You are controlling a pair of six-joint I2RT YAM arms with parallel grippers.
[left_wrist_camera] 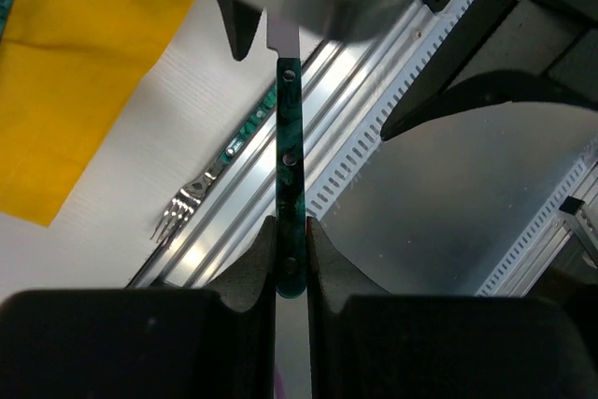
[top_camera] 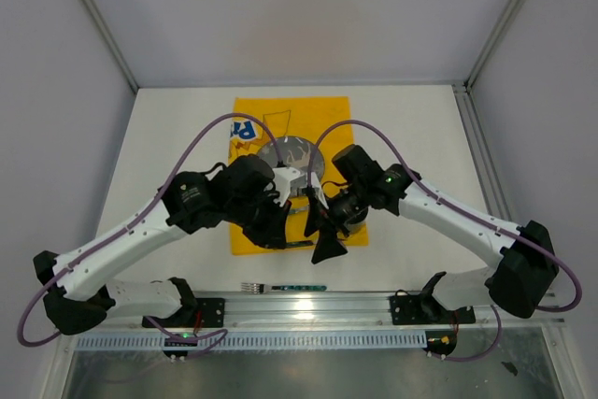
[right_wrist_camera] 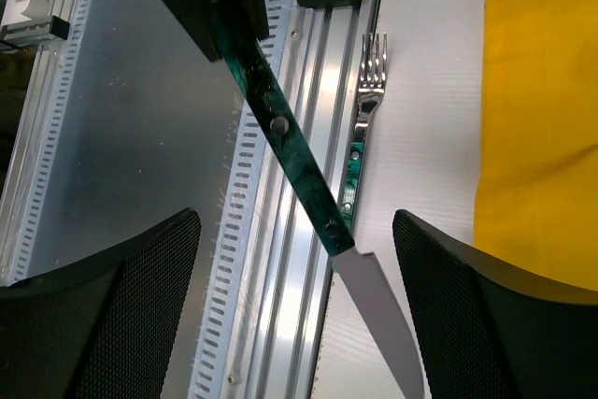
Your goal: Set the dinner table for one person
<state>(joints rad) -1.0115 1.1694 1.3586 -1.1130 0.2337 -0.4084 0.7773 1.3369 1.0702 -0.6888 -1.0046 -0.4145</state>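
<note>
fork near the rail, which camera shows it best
Right wrist: the fork is large and sharp, tines and most of the green handle visible. Left wrist shows it smaller, its handle end passing behind the held knife. Top external shows it whole but small.

Table (top_camera: 168, 137): matte white.
Cloth (top_camera: 291, 111): yellow, with blue-and-white printed lettering towards its far end.
Plate (top_camera: 291, 151): silvery grey; its pale markings are too small to make out.
Knife (left_wrist_camera: 288, 184): handle marbled dark green and black, with dark rivets; plain silver blade.
Fork (right_wrist_camera: 370, 81): silver tines and neck, mottled green handle.
Arms (top_camera: 121, 240): white shells, black joints.
Cables (top_camera: 210, 128): purple.
Left gripper (left_wrist_camera: 290, 259) and right gripper (right_wrist_camera: 297, 221): black, the right one's fingers finely mesh-textured.
Rail (top_camera: 308, 304): bare silver metal.
</note>
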